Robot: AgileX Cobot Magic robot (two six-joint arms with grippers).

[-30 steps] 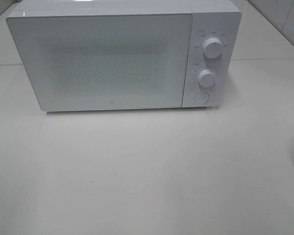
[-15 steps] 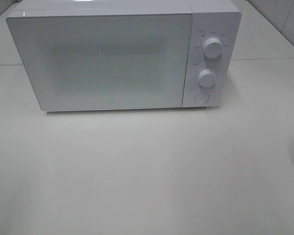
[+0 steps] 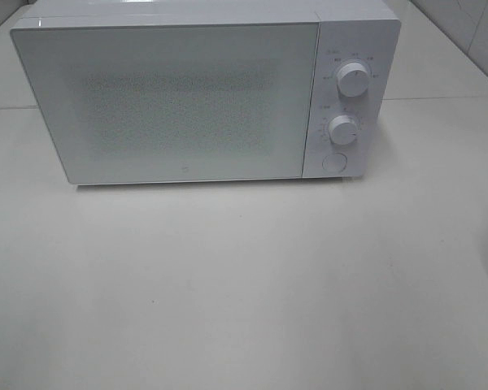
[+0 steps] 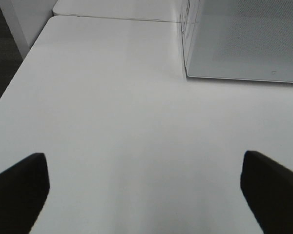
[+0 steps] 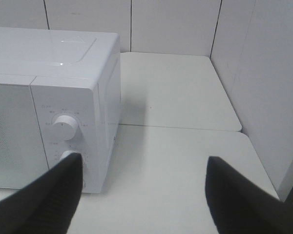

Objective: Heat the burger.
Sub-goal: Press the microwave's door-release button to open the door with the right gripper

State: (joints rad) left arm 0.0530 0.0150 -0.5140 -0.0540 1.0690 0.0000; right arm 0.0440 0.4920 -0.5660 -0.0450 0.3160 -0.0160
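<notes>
Two grippers, neither holding anything. Your left gripper (image 4: 144, 158) stands spread wide above the table (image 4: 112, 97), touching nothing. In the high view, the microwave (image 3: 179, 97) sits at the table's 12 o'clock. Your right gripper (image 5: 144, 163) has its jaws apart and nothing between them, facing the microwave's lower knob. The burger shows in no view, so you cannot tell where it lies relative to either gripper

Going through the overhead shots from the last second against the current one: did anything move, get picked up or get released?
Nothing visibly changed. The microwave stands closed in the same spot on the table, and its upper knob and lower knob are turned as before.
</notes>
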